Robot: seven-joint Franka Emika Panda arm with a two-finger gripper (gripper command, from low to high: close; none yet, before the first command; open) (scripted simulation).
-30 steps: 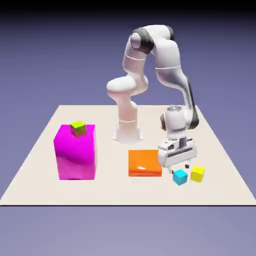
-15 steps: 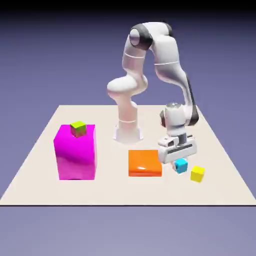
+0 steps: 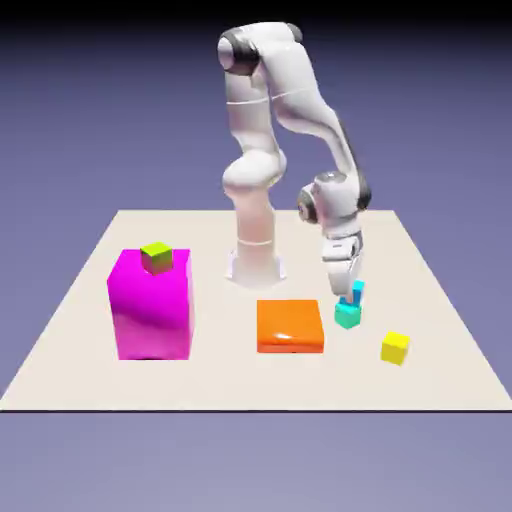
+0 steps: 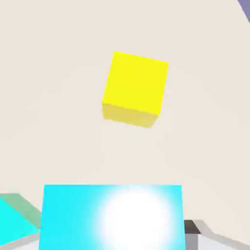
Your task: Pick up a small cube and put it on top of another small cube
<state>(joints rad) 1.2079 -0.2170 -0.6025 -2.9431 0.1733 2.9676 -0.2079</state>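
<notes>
The small sky-blue cube (image 3: 358, 289) hangs just off the table, with my gripper (image 3: 352, 287) shut on it. In the hand view the cube (image 4: 112, 217) fills the bottom edge, and a grey fingertip (image 4: 195, 227) shows at its right. Directly below it in the exterior view, the greener turquoise cube (image 3: 347, 316) rests on the table beside the orange slab's right edge. I cannot tell whether the two cubes touch. A sliver of the turquoise cube (image 4: 17, 212) shows at the hand view's lower left.
A yellow cube (image 3: 395, 347) (image 4: 135, 89) lies to the exterior view's right of the turquoise one. The flat orange slab (image 3: 290, 325) sits mid-table. A tall magenta block (image 3: 152, 305) at the left carries a yellow-green cube (image 3: 156, 257).
The gripper closed on the sky-blue cube, lifted it off the table and carried it toward the exterior view's left. The hand turned, and the turquoise cube it had hidden came into view.
</notes>
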